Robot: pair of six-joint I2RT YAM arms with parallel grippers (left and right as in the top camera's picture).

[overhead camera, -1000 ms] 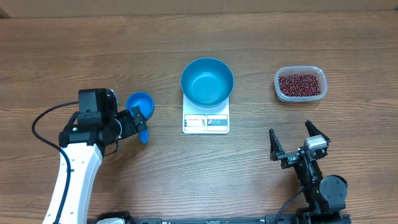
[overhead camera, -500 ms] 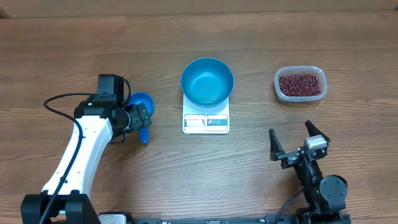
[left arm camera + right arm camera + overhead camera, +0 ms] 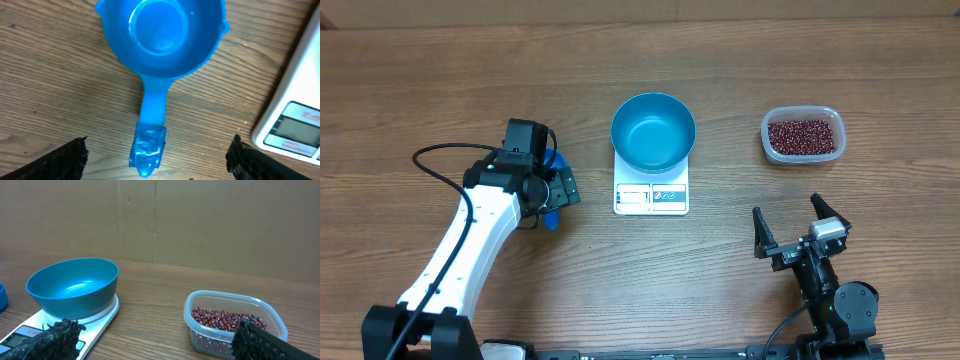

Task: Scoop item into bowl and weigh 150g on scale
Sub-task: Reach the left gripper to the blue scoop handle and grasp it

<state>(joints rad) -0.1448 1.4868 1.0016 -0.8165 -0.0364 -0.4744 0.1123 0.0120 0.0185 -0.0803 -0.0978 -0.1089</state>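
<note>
The large blue bowl (image 3: 653, 131) stands empty on the white scale (image 3: 651, 196) at mid-table. Dark red-brown beans (image 3: 803, 136) fill a clear tub (image 3: 828, 116) at the right. My left gripper (image 3: 553, 196) hovers over a small blue scoop (image 3: 161, 37). It is open, its fingers either side of the handle's end (image 3: 149, 150) without touching it. From overhead only the handle tip (image 3: 552, 220) and part of the cup show. My right gripper (image 3: 797, 228) stands open and empty at the near right, facing the bowl (image 3: 72, 287) and the beans (image 3: 225, 319).
The scale's corner (image 3: 295, 115) lies close to the right of the scoop in the left wrist view. A cardboard wall (image 3: 200, 220) backs the table. Bare wood lies between the scale and the tub.
My left arm has travelled to the right and now covers most of the scoop's cup from overhead. Its jaws have narrowed slightly. The right arm has not moved.
</note>
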